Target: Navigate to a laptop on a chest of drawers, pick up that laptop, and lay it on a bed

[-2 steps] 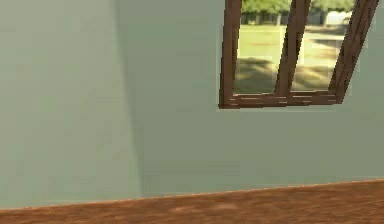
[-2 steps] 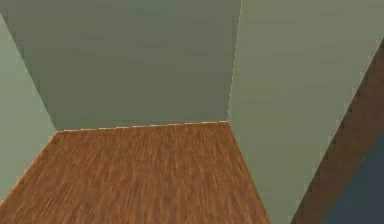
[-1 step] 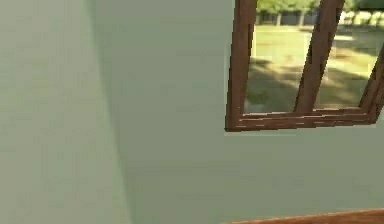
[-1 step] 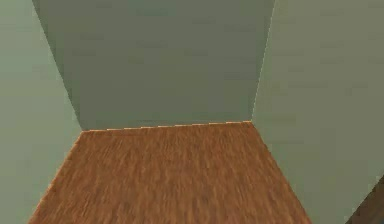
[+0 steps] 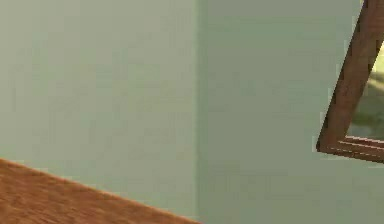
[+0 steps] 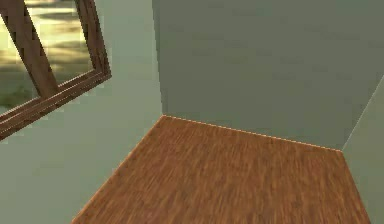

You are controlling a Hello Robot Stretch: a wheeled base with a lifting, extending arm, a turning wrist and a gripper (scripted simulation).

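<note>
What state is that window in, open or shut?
Looks shut, though not certain: the wooden frame of the window lies flat in the green wall, no sash swung out; its left part is cut off.

Faced pale green walls (image 5: 100, 90) meeting at a corner, brown wood floor (image 5: 50, 200) at the forward view's lower left, a dark wooden window frame (image 5: 348, 90) at its right edge. Saw warm yellowish light through the panes (image 6: 72, 40) at the arm side view's upper left.
</note>
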